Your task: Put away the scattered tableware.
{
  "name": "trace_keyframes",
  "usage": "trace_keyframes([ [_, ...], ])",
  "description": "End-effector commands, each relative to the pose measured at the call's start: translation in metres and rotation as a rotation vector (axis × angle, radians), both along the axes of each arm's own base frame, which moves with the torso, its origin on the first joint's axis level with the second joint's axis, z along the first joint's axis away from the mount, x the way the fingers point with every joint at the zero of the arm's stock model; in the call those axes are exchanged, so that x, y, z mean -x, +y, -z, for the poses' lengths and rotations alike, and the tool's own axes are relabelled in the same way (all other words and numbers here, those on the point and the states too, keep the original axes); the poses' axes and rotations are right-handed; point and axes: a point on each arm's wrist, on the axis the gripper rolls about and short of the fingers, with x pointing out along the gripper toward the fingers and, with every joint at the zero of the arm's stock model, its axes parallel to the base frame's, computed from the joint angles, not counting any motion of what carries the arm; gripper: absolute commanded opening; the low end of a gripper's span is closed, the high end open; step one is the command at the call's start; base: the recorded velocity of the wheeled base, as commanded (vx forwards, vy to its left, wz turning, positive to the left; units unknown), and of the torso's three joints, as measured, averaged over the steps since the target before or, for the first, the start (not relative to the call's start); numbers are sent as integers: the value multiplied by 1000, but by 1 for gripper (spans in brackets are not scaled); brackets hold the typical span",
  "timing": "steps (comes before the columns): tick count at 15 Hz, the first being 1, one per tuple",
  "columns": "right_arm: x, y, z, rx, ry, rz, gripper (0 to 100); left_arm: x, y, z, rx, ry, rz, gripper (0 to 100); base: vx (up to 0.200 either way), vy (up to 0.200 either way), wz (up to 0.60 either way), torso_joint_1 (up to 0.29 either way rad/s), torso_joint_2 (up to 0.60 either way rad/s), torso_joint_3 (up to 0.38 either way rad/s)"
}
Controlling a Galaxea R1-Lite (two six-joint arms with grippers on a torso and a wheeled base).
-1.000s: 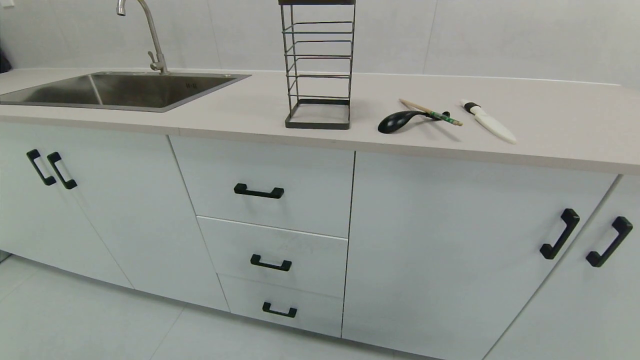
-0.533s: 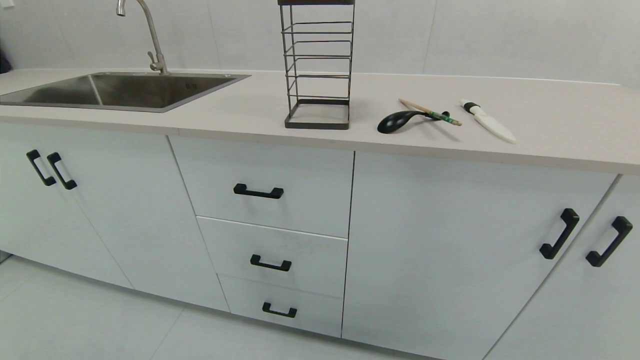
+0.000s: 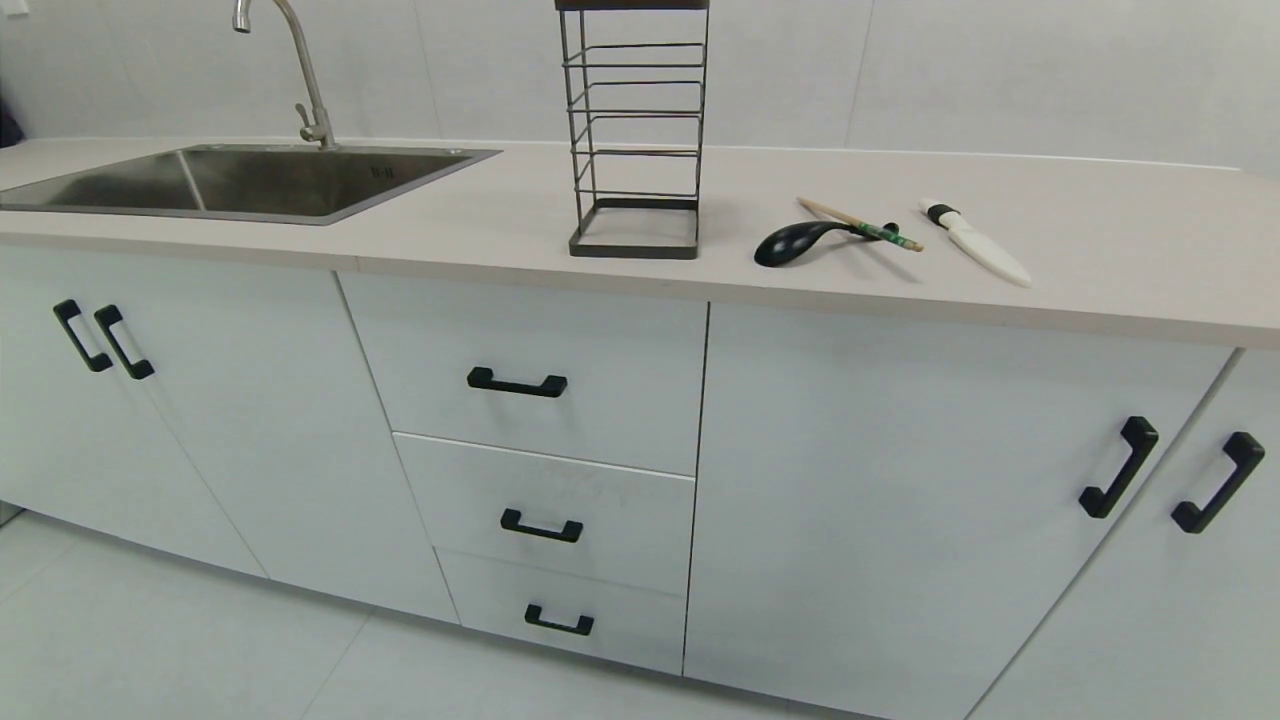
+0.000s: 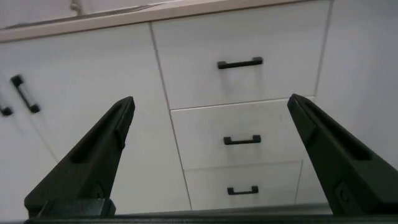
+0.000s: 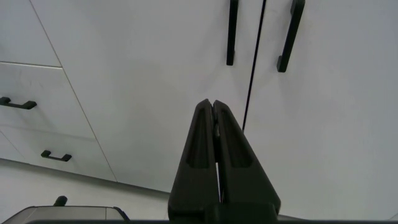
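On the countertop [image 3: 520, 230], right of the wire rack [image 3: 634, 130], lie a black spoon [image 3: 800, 241], a pair of wooden chopsticks [image 3: 858, 224] resting across its handle, and a white knife with a black band [image 3: 976, 243]. My left gripper [image 4: 211, 109] is open, held above counter height in front of the stack of drawers [image 4: 239, 99], nothing between its fingers [image 4: 99, 152]. My right gripper [image 5: 213, 109] is shut and empty, facing the white cabinet doors [image 5: 155, 68] with black handles [image 5: 231, 31].
A steel sink [image 3: 240, 180] with a tap [image 3: 300, 70] is set into the counter at the left. Below are three drawers [image 3: 530, 450] with black handles and cabinet doors [image 3: 900, 500] on both sides. A grey tiled floor [image 3: 150, 640] lies in front.
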Motion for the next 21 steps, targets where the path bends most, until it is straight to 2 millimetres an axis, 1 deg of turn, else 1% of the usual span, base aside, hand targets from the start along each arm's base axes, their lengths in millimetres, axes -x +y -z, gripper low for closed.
trace_keyframes([
  [1,0,0,0,0,1,0,0,-18,-2,-14,-94,79,71,100,0,0,0,0,0,0],
  [2,0,0,0,0,1,0,0,-25,-2,-18,-131,102,92,100,0,0,0,0,0,0],
  [4,0,0,0,0,1,0,0,-45,-4,-33,-262,132,168,100,0,0,0,0,0,0],
  [5,0,0,0,0,1,0,0,-50,-5,-35,-290,137,191,100,0,0,0,0,0,0],
  [6,0,0,0,0,1,0,0,-68,-8,-36,-393,170,270,100,0,0,0,0,0,0],
  [7,0,0,0,0,1,0,0,-80,-10,-33,-445,210,312,100,0,0,0,0,0,0],
  [10,0,0,0,0,1,0,0,-104,-19,-23,-546,290,417,100,0,0,0,0,0,0],
  [11,0,0,0,0,1,0,0,-104,-19,-23,-546,290,417,100,0,0,0,0,0,0],
  [12,0,0,0,0,1,0,0,-115,-27,-14,-653,315,486,100,0,0,0,0,0,0],
  [13,0,0,0,0,1,0,0,-116,-27,-14,-656,316,487,100,0,0,0,0,0,0],
  [14,0,0,0,0,1,0,0,-126,-35,-3,-758,349,548,100,0,0,0,0,0,0],
  [15,0,0,0,0,1,0,0,-130,-38,1,-808,360,562,100,0,0,0,0,0,0],
  [16,0,0,0,0,1,0,0,-132,-41,4,-842,359,586,100,0,0,0,0,0,0],
  [21,0,0,0,0,1,0,0,-136,-52,13,-900,407,627,100,0,0,0,0,0,0],
])
